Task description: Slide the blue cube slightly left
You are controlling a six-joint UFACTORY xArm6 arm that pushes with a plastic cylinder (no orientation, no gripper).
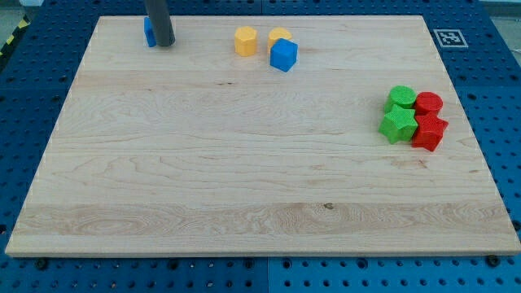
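Observation:
The blue cube sits near the view's top, right of centre, touching a yellow block behind it. Another yellow block, roughly hexagonal, stands just to its left, a small gap away. My tip is at the view's top left, far to the left of the blue cube. It stands right against a second blue block, which it partly hides.
A cluster at the view's right holds two green blocks and two red blocks, all touching. The wooden board lies on a blue pegboard. A marker tag is beyond the board's top right corner.

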